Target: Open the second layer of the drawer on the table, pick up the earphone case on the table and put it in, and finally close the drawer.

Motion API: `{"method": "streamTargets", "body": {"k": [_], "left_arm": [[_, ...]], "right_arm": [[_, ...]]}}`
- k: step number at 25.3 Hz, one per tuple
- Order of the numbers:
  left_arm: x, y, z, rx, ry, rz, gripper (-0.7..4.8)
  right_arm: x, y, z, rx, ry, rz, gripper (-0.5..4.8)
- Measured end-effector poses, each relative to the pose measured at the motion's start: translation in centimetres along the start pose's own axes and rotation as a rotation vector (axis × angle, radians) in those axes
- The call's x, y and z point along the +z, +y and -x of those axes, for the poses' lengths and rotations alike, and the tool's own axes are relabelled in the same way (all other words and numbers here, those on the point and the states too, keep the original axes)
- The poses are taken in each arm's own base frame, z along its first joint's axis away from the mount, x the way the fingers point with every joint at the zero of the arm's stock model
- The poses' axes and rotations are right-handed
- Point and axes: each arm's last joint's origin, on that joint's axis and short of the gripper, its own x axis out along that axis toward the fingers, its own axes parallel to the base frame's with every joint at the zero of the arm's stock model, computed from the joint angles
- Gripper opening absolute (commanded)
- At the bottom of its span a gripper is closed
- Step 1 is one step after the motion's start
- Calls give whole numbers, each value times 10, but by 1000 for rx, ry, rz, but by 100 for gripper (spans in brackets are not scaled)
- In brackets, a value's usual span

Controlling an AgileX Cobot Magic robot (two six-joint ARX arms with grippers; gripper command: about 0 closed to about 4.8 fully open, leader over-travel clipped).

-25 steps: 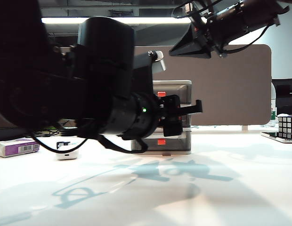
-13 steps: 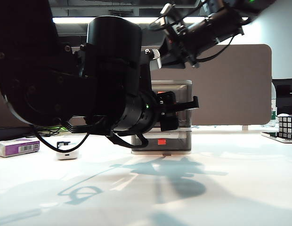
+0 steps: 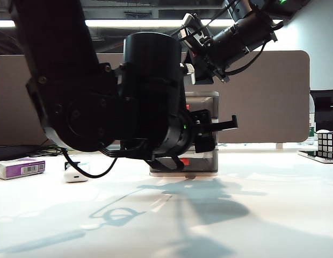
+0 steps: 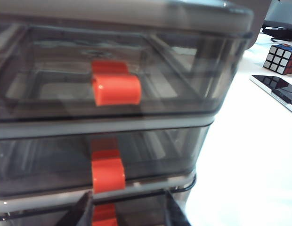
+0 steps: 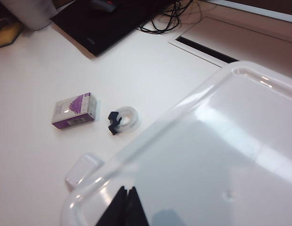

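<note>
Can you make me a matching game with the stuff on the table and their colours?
1. drawer tab
2. flat box
3. earphone case
4. cube

a. plain white
b. red-orange
c. many-coloured squares
d. purple and white

Pairs: 1-b, 2-d, 3-a, 4-c

- The drawer (image 3: 201,134) stands on the table (image 3: 252,215), mostly hidden by the left arm.
- The left gripper (image 3: 223,129) is level at the drawer's front, its state unclear.
- The right gripper (image 3: 196,48) hangs above the drawer.
- The earphone case (image 3: 76,174) and a purple box (image 3: 19,168) lie left of the drawer; a cube (image 3: 327,144) far right.
</note>
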Motion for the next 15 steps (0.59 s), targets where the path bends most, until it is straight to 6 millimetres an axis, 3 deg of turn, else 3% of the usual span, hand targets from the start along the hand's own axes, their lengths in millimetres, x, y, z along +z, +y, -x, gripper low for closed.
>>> {"method": "streamTargets", "body": {"k": [5, 15], "left_arm": [[3, -2, -4, 26, -11, 4, 183], [3, 2, -11, 71, -19, 6, 183]], "right_arm": [[-6, -4, 1, -154, 62, 3, -5], [-7, -3, 2, -161, 86, 27, -5]]}}
